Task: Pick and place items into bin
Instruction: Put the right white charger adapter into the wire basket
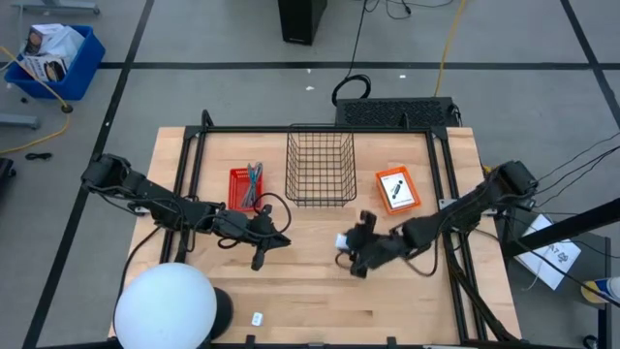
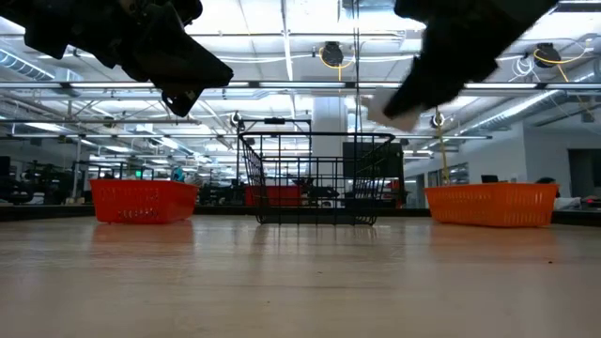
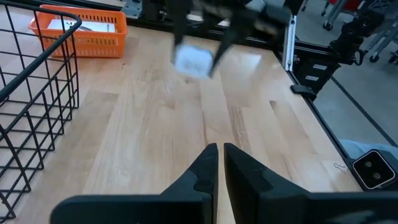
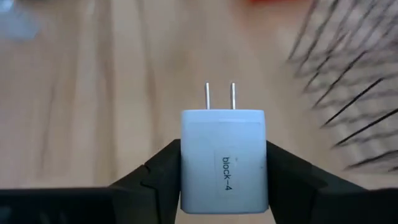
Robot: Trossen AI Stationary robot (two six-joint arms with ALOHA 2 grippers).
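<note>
A white plug block [image 4: 224,158] with two metal prongs and the label "block-4" sits between the fingers of my right gripper [image 1: 353,250], which hovers above the table's middle, near and right of the black wire basket [image 1: 320,167]. The block also shows in the left wrist view [image 3: 193,61] and in the low view [image 2: 399,111]. My left gripper [image 1: 260,258] hangs shut and empty over the table, near and left of the basket. A second tiny white block [image 1: 257,318] lies flat on the table near the front edge. My right gripper pinches the block's two opposite side faces [image 4: 186,168] between its two fingers [image 4: 155,174]. The fingers slant down from the table's right side. The prongs [image 4: 220,96] point away from the gripper, the labelled face shows to the wrist camera, and the block is lifted clear of the table.
A red tray [image 1: 245,187] with pen-like tools stands left of the basket, and an orange tray [image 1: 397,189] with a white card stands right of it. A white dome [image 1: 165,308] stands at the near left corner. Bare wood lies between the grippers.
</note>
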